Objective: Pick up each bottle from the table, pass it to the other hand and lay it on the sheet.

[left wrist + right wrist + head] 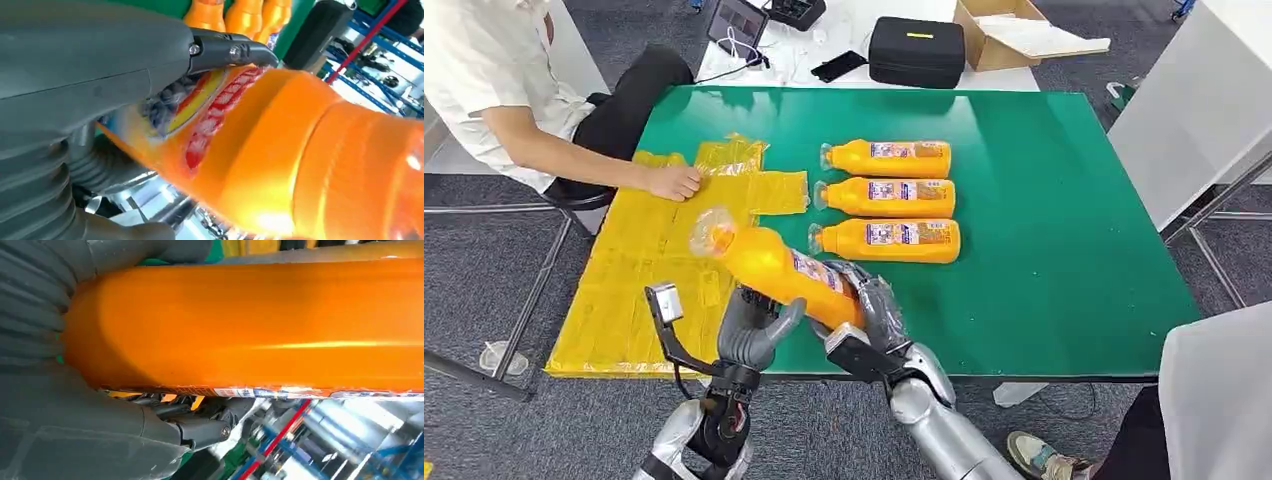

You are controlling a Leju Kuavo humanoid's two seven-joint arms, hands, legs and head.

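Right hand (871,305) is wrapped around the base end of an orange bottle (774,262), held tilted over the near edge of the green table (1064,250), cap pointing up-left over the yellow sheet (639,290). Left hand (754,330) sits under the bottle's middle, fingers open. Three more bottles (889,200) lie side by side mid-table. A person's hand (674,182) rests on the sheet's far end.

Left wrist: thumb and dark fingers (235,50) lie across the label; they are open, not gripping, and contact is partly hidden.

Right wrist: fingers (200,427) clamp the bottle's body.
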